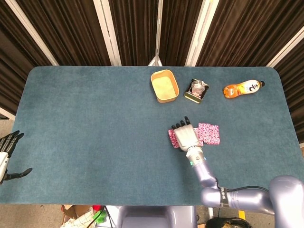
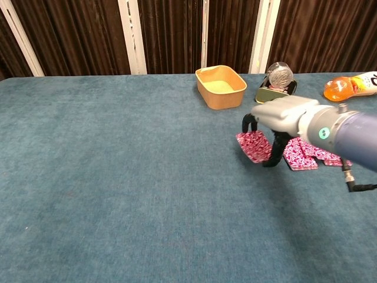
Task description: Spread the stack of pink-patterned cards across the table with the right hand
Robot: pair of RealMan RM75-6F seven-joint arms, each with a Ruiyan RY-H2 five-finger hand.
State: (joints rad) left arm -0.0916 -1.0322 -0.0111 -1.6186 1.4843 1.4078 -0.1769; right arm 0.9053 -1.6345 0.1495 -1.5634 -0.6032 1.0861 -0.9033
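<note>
Tan tub (image 1: 164, 86), tin (image 1: 196, 90), orange bottle (image 1: 242, 88) lying flat — far table edge.

The right hand (image 1: 186, 135) is out over the middle of the table, palm down. Its dark fingers (image 2: 250, 122) bend down and hold a pink card pack just off the table top. The grey right arm (image 1: 240, 199) runs back from the hand to the near right corner. In the chest view the arm comes in from the right side. The left hand (image 1: 8, 144) is far off past the left edge, with its fingers apart and nothing in it.
</note>
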